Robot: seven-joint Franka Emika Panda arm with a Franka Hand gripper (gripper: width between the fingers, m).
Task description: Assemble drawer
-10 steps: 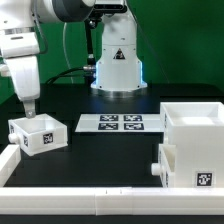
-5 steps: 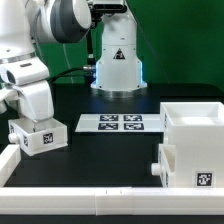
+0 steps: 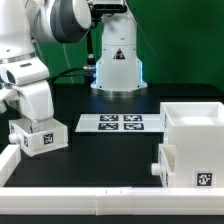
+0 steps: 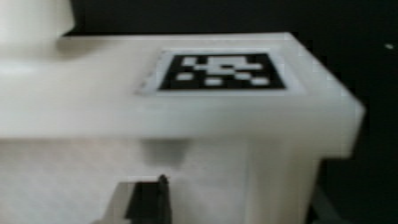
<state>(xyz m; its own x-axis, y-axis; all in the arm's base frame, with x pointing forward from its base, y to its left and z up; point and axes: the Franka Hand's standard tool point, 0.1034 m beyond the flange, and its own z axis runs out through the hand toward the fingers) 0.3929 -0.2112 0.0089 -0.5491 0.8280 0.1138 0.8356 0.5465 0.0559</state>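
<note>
A small white drawer box with a marker tag on its front stands at the exterior view's left. My gripper is lowered straight onto its top edge, and a finger shows below the white hand there. In the wrist view the box fills the picture, with a tag on its face. One dark finger shows low against a white wall of the box. The other finger is hidden, so the grip cannot be judged. The large white drawer housing stands at the exterior view's right.
The marker board lies flat in the middle of the black table. The robot's base stands behind it. A white rail runs along the front edge, and a white piece lies at the near left.
One second ago the hand hung above the small box; by half a second ago it had come down onto it. Since then the hand has stayed still, but the gripper is closing.
</note>
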